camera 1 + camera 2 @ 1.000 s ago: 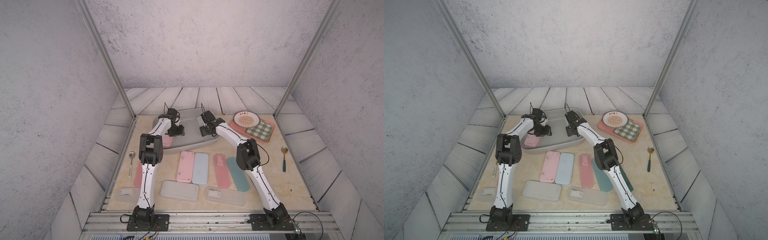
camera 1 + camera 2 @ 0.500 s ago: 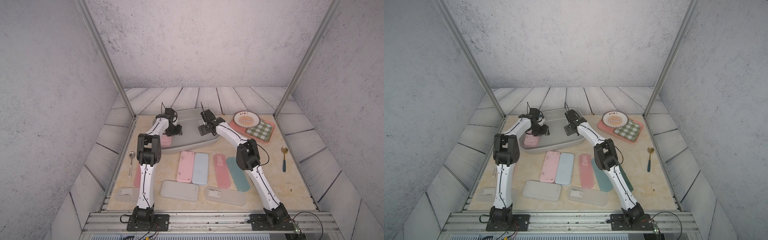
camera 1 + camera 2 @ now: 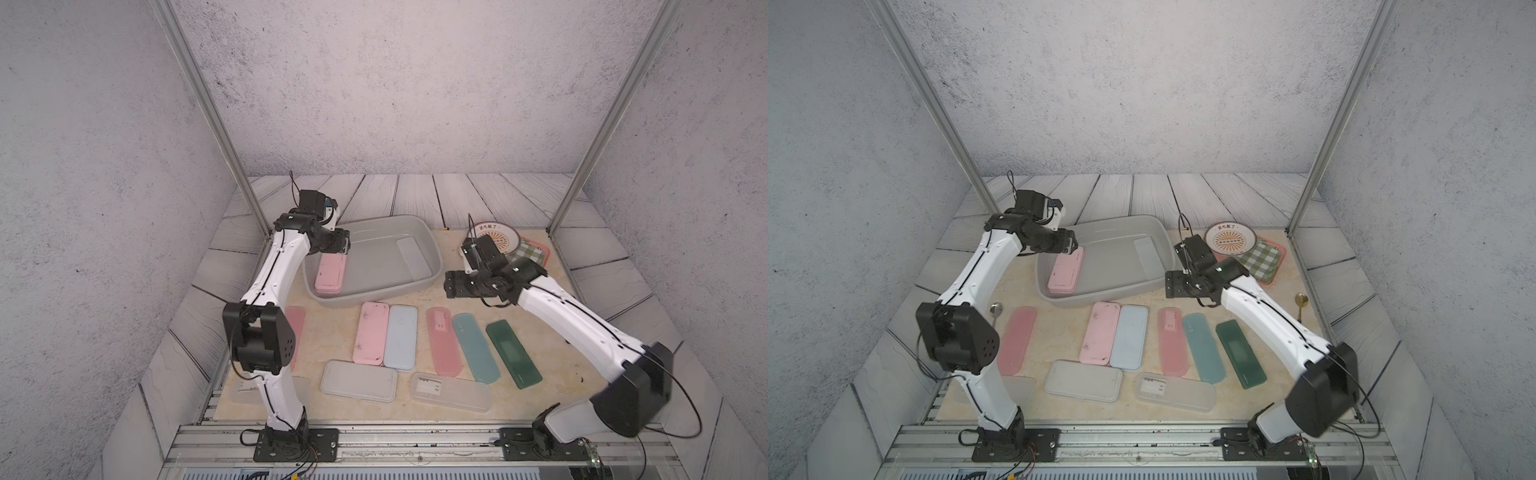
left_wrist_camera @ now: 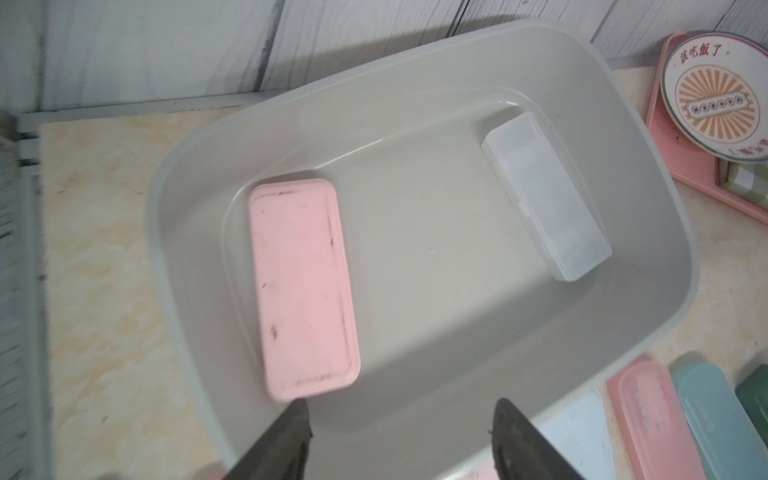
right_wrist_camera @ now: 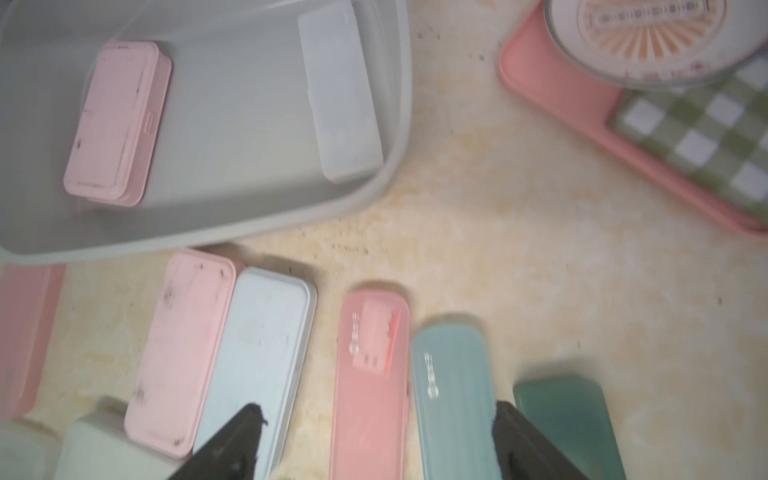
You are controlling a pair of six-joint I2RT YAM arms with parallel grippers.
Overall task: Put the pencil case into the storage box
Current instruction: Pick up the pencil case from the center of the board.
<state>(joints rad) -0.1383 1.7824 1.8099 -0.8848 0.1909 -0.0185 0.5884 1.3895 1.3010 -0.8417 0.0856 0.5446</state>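
Right fingers (image 5: 232, 449) left the storage box (image 5: 237, 145), wide and empty like left fingers (image 4: 282, 440). Next, grab another pencil case (image 5: 370, 395).

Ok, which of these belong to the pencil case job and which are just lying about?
Job: storage box, pink case and clear case inside it, blue case and others on the table.
Lying about: plate, pink tray, checked cloth, gold spoon.

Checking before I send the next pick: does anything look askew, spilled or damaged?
Nothing spilled or broken. The storage box sits slightly skewed on the table, and the pink case inside it carries dark scuff marks. The clear case lies by the opposite wall.
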